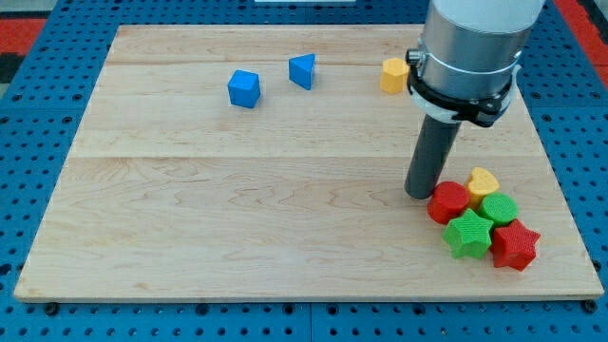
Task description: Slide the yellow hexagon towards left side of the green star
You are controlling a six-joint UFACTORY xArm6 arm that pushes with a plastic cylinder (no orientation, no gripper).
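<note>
Yellow hexagon (394, 75), partly arm-hidden

Wooden board (237, 190): pale, light-grained, made of long planks joined edge to edge, seams running from the view's left to the view's right; evenly lit, soft shadows only.

Blue perforated panel (38, 171): lies beneath the board and shows past it at the view's left, right and bottom; covered in regular rows of small dark holes.

Red surface (24, 24): beyond the board's two far corners, at the view's top left and top right.
</note>
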